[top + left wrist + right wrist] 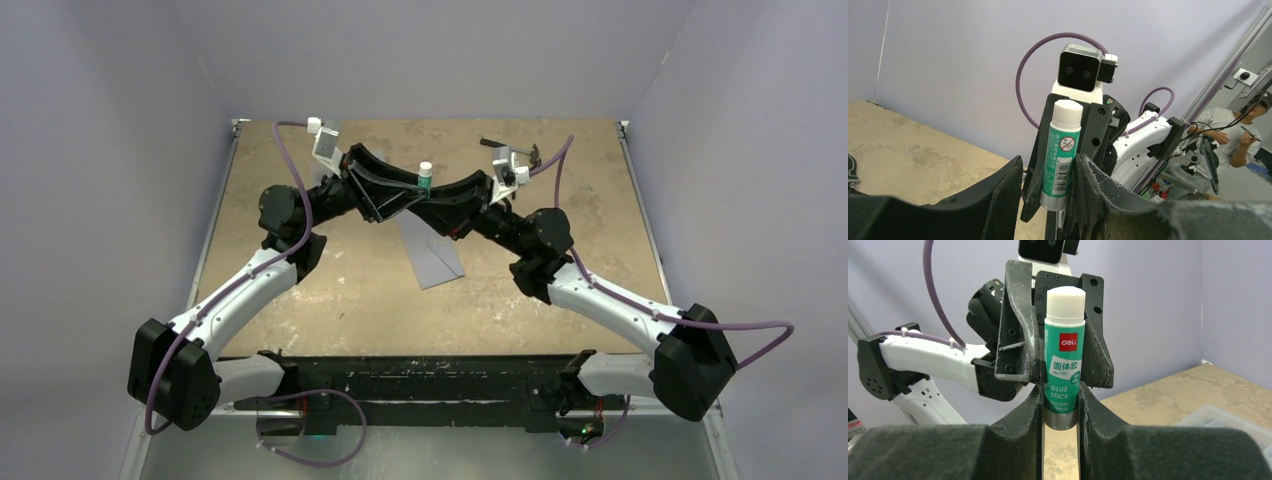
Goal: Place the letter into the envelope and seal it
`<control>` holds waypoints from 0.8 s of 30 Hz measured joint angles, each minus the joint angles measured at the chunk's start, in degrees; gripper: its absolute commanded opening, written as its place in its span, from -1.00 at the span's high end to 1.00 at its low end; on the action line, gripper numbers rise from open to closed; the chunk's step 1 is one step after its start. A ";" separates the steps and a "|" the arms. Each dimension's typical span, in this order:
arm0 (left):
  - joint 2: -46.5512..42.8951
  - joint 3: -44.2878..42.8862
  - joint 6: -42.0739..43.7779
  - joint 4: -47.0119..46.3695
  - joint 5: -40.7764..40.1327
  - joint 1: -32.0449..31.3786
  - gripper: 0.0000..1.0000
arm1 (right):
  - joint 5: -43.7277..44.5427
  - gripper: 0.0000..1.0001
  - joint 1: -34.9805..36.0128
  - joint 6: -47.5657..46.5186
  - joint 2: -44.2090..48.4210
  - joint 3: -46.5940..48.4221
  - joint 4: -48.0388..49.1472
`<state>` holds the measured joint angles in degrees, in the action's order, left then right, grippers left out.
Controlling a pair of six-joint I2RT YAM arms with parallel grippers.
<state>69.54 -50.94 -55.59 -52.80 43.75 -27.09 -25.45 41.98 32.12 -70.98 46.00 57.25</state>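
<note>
Above the tan wooden bench (300,290), your left jaws stood released, loosely flanking an upright green plastic glue stick (1064,355) with a white cap. Your right jaws were clenched on the stick's silver base. Beneath where they met, the flat grey-lavender paper envelope (432,258) lay on the bench, mid-width.

Top: overhead, far; 2 wrists: close, seemingly face-to-face, sharing glue stick (1064,360).
</note>
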 measured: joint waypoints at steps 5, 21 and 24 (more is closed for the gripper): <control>0.20 0.04 -1.60 -2.19 1.01 0.00 0.21 | -1.42 1.00 0.00 1.33 -0.83 0.13 2.75; 1.79 -1.25 3.76 3.45 2.25 0.28 1.00 | -5.68 -0.65 -0.61 1.44 -1.99 1.75 -4.79; 1.16 -3.61 11.37 16.72 -2.19 0.07 1.00 | -3.06 -0.73 -0.24 -2.32 1.05 1.95 -15.28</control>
<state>70.70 -54.54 -44.23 -36.07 41.56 -27.03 -28.51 41.74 29.80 -69.93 47.94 41.98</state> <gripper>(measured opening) 0.187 0.828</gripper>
